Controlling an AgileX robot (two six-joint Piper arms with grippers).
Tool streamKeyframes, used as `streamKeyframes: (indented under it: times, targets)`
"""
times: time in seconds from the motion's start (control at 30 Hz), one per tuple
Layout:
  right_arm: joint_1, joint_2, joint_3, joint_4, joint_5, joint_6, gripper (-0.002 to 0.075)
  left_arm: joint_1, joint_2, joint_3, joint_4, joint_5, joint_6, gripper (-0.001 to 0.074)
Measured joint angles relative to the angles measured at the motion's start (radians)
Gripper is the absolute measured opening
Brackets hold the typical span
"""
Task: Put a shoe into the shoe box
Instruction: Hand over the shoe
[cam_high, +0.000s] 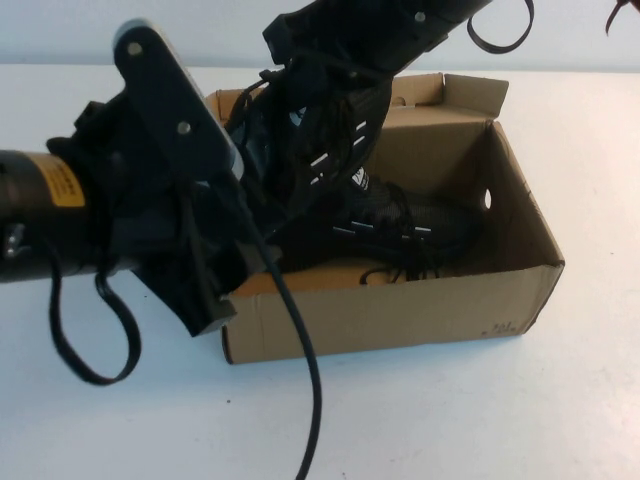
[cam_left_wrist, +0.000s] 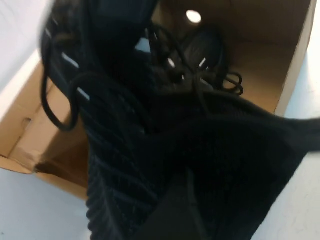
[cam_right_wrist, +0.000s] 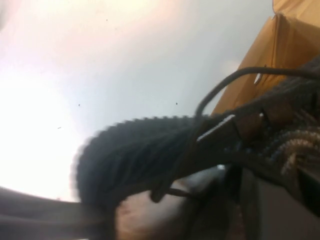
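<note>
**Black knit shoe, over box**

Shoe hangs above the box, between both grippers; a second shoe lies inside. Right gripper pinches its upper end shut. Left gripper sits beneath, jaws wide; whether it grips is unclear. Soft, light, floppy; best held at heel or collar. No legible writing.

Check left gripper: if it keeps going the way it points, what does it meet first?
Likely the black shoe right ahead of the left gripper, over the shoe box; beyond it, a second shoe lying inside. Depth unclear. Right gripper holds the same raised shoe.
</note>
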Motion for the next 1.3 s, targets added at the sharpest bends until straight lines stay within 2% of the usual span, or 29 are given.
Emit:
streamKeyframes:
  times: [0.2,0.57,0.87,1.3]
  targets:
    - [-0.005,0.008,0.0,0.0,-0.004,-0.002,0.0024,-0.002,0.044,0.0,0.041,-0.095,-0.118,0.0584]
    - [-0.005,0.008,0.0,0.006,-0.002,-0.009,0.0024,-0.002,0.044,0.0,0.388,-0.098,-0.428,0.0584]
    - [-0.038,0.008,0.0,0.066,0.0,-0.027,0.0024,-0.002,0.044,0.0,0.466,-0.027,-0.464,0.0584]
    - [-0.047,0.008,0.0,0.13,0.0,-0.047,0.0024,-0.002,0.044,0.0,0.472,-0.097,-0.466,0.0584]
